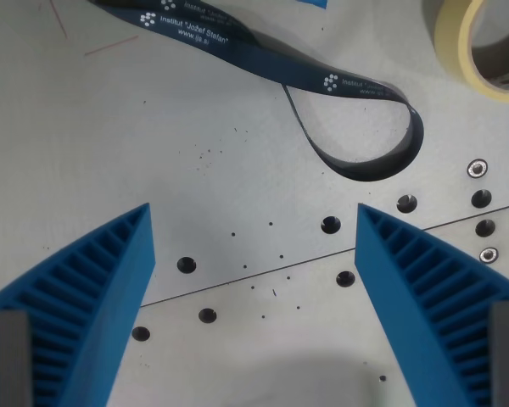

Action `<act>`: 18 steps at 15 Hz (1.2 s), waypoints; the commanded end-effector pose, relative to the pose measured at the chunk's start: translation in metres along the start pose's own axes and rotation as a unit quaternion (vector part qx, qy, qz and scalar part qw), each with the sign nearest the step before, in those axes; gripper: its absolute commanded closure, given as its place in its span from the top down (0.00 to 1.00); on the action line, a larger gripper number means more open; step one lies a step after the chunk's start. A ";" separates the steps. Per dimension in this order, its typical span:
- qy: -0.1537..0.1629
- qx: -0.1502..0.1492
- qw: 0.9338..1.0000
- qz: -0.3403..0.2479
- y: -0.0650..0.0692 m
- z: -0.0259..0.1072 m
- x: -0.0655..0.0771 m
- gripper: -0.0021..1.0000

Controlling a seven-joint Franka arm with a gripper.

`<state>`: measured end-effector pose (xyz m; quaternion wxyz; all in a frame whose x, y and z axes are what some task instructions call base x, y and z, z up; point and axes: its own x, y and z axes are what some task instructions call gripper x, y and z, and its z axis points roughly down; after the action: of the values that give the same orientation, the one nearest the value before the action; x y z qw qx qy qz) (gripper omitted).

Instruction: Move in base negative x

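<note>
Gripper spread wide, nothing between the fingers, nothing held. Two blue ribbed fingers rise from the bottom corners of the wrist view, one at the wrist view's left, the other at the wrist view's right, tips well apart. Grey blocks sit at the base of each finger, cut off by the frame edges.

Below the gap: bare grey metal table with a thin seam line running diagonally across, lower at the wrist view's left and higher at the right. Several dark round holes dot the plate on both sides of the seam (a couple at the right look like they hold screws). Small dark specks scattered around. Whether the fingertips touch the plate cannot be told.

Dark blue lanyard with white lettering "Institut Jožef Stefan" lies across the top, coming in from the upper left and curling into a loop near the upper centre-right. It is apart from both fingers, beyond the tips.

Roll of cream masking tape in the top right corner, partly cropped, near the lanyard loop but not touching it.
</note>
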<state>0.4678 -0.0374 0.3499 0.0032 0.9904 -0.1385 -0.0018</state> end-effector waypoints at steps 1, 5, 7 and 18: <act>0.001 0.000 1.000 0.000 0.003 -0.001 -0.005 1.00; 0.001 0.000 1.000 0.000 0.014 -0.001 -0.025 1.00; 0.001 0.000 1.000 0.000 0.019 0.000 -0.035 1.00; 0.001 0.000 1.000 0.000 0.050 0.007 -0.090 1.00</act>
<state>0.3828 -0.0575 0.3393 0.0030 0.9886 -0.1449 -0.0407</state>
